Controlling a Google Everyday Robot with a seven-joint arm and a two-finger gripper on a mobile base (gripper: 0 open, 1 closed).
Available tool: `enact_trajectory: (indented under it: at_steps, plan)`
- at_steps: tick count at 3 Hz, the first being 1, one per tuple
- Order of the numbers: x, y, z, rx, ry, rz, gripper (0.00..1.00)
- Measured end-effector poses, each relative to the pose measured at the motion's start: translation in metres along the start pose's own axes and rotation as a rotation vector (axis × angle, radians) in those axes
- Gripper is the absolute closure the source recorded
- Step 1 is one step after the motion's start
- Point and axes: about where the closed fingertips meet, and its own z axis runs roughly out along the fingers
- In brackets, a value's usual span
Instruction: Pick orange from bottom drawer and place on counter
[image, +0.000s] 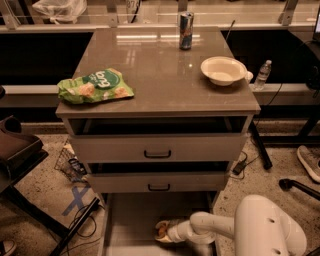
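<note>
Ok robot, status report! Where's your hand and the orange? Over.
Hand low in bottom drawer, right at the orange. Orange not on counter yet. Snack bag, bowl, can on counter, middle bare.

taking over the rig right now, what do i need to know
The gripper: low inside the open pale grey bottom drawer, right at the small round orange fruit. Whether it has a grasp is unclear.
Orange: in the drawer, near the centre.
Done: drawer open, gripper at the fruit.
Left: secure the orange, lift it out, and set it on the glossy grey-brown counter.
</note>
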Motion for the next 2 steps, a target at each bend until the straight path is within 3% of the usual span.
enact_trajectory:
  at_steps: [1, 2]
  plan:
    - [0.0, 0.001, 0.001, -0.001, -0.001, 0.0, 1.0]
    - [-0.035, 0.002, -0.03, -0.003, -0.077, -0.011, 1.0]
